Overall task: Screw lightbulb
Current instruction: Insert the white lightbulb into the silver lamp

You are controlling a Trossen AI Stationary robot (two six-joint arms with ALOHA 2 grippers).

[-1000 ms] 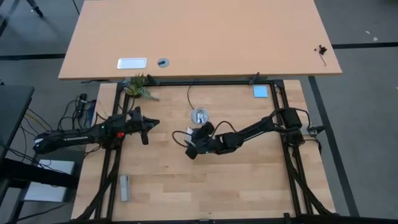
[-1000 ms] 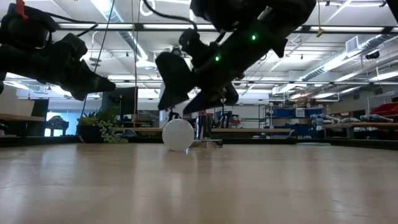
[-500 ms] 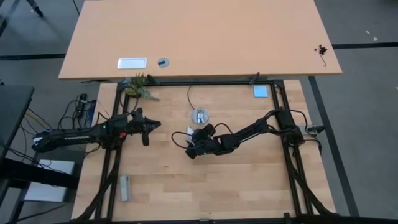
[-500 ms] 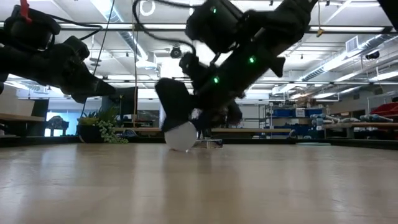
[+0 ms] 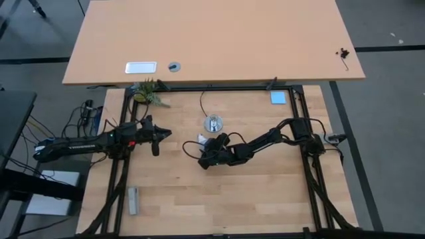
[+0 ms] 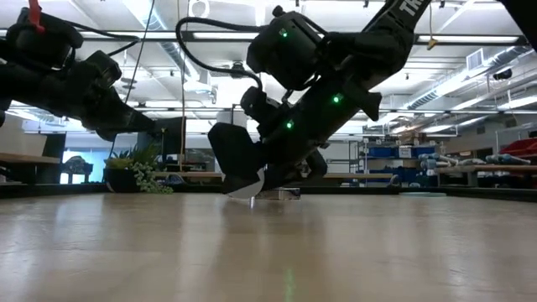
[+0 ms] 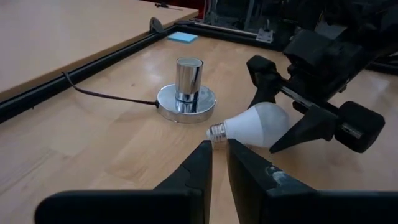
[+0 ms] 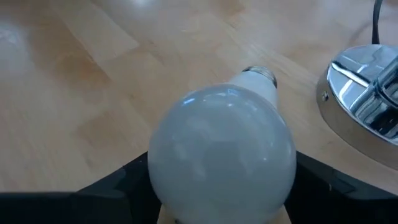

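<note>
Step in hand: the pick-up. The right gripper is down at the counter with its jaws spread either side of the lightbulb, not yet clenched on it as far as the left wrist view shows.
Lightbulb: lying on its side on the counter just beside the socket, its threaded metal base pointing past that socket, toward the left gripper's side, its round end between the right jaws.
Socket: shiny silver, upright on a round base, a thin black cord trailing from it.
Left gripper: held off to the side of the socket, well apart from it, jaws nearly closed and grasping nothing.
Next move, as I judge: clench on the bulb's round end, lift, tip the thread downward over the socket's mouth, then turn.
</note>
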